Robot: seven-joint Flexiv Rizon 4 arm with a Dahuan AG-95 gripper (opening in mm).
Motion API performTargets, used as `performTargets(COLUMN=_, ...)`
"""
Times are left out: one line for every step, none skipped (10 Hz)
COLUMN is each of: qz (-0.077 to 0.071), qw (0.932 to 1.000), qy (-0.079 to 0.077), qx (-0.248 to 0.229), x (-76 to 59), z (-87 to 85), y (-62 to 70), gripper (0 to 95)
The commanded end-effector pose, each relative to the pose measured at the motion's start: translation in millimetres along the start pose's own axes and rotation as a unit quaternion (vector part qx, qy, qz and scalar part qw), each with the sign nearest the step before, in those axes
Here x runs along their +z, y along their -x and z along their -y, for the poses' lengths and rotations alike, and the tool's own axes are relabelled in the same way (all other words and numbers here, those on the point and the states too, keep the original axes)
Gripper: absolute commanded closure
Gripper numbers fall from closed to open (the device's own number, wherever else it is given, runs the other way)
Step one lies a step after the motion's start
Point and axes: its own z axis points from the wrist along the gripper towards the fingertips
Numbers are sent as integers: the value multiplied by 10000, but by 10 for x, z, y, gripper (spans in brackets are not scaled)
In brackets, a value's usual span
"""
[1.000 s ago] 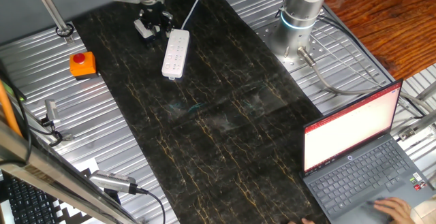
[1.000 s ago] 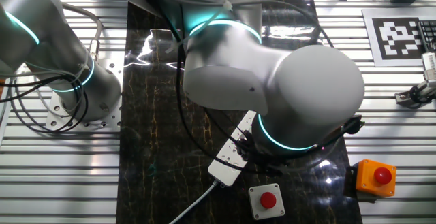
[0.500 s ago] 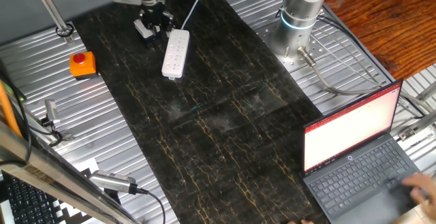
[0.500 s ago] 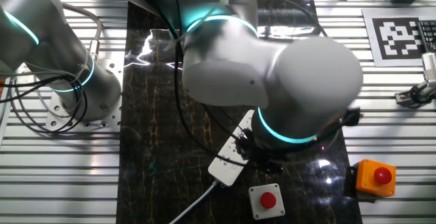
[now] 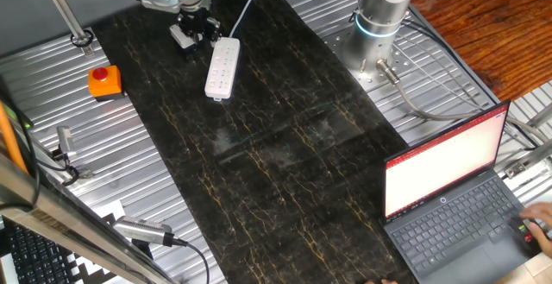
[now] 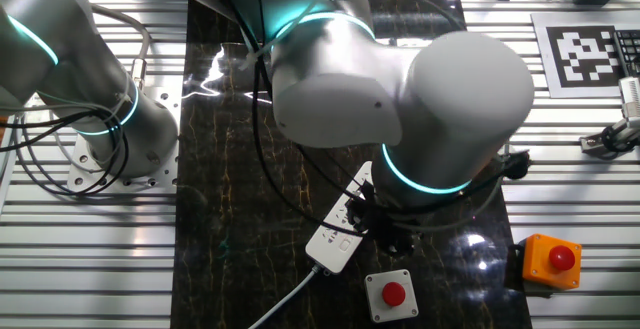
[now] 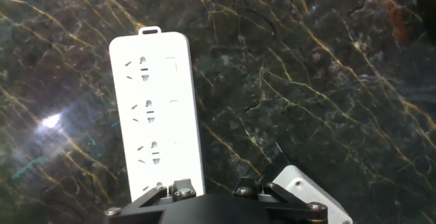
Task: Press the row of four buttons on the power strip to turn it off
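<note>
The white power strip (image 5: 222,68) lies flat on the dark marbled mat (image 5: 285,154), at its far end. The gripper (image 5: 195,30) hovers just beside the strip's cable end; its fingers are parted.

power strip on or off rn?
Cannot tell. The power strip lies flat on the dark mat; its buttons show no light or switch position in any view.

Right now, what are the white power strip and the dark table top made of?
The power strip looks like smooth white plastic: even colour, rounded moulded corners, soft sheen. The table top looks like polished black marble or a marble-print sheet: gold veins and bright glare; which one I can't tell.
</note>
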Motion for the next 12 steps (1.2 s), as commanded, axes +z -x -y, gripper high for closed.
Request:
performTargets(qz=30, qw=10000, qy=22, qx=9, x=-8, z=-8, y=-5, gripper=570)
performTargets(qz=54, qw=10000, qy=43, qx=-2, x=-8, z=-8, y=-5, gripper=570)
performTargets(qz=74, qw=10000, qy=60, qx=-2, x=-8, z=-8, y=-5, gripper=570)
performTargets(qz=87, qw=9999, qy=63, qx=7, x=-8, z=-8, y=-5, gripper=570)
performTargets(qz=104, qw=9999, qy=61, qx=4, x=11, z=-17, y=-15, gripper=570)
performTargets(qz=124, qw=9999, qy=64, qx=-29, x=40, z=-12, y=-21, gripper=570)
performTargets(qz=131, qw=9999, qy=67, qx=-61, x=71, z=-3, y=-30, gripper=570)
performTargets(qz=147, qw=9998, qy=82, qx=-80, x=96, z=-2, y=-43, gripper=570)
performTargets(qz=175, qw=9997, qy=110, qx=-107, x=136, z=-15, y=-63, gripper=570)
performTargets(qz=226, qw=9996, qy=147, qx=-102, x=187, z=-37, y=-91, gripper=570)
performTargets(qz=253, qw=9995, qy=165, qx=-94, x=217, z=-50, y=-106, gripper=570)
performTargets(qz=254, qw=9995, qy=165, qx=-115, x=244, z=-55, y=-117, gripper=570)
